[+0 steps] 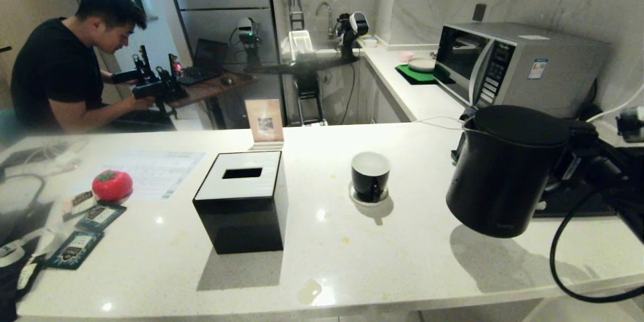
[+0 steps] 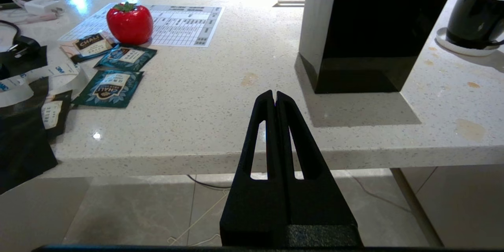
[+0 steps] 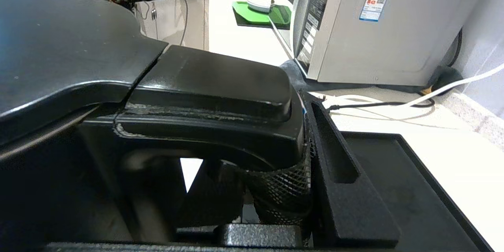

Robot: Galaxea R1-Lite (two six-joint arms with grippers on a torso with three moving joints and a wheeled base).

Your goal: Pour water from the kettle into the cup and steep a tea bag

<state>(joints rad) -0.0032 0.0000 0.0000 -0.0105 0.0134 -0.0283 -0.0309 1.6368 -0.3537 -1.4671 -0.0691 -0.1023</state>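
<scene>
The matte black kettle (image 1: pixel 503 171) hangs in the air over the right side of the white counter (image 1: pixel 352 261), casting a shadow below it. My right gripper (image 1: pixel 583 153) is shut on its handle (image 3: pixel 212 86), with one finger (image 3: pixel 334 153) pressed against the mesh-wrapped grip. To the kettle's left stands the black cup (image 1: pixel 370 176), white inside, on its small saucer (image 1: pixel 354 197); it looks empty. The cup also shows in the left wrist view (image 2: pixel 474 19). My left gripper (image 2: pixel 275 93) is shut and parked low before the counter's front edge. The tea bags are in their packets at the far left.
A black tissue box (image 1: pixel 241 201) stands left of the cup. Teal packets (image 1: pixel 98 216) and a red tomato-shaped thing (image 1: pixel 112 185) lie at the far left. A microwave (image 1: pixel 518 65) and a black tray (image 1: pixel 568 206) are behind the kettle. A person (image 1: pixel 55 70) sits at the back left.
</scene>
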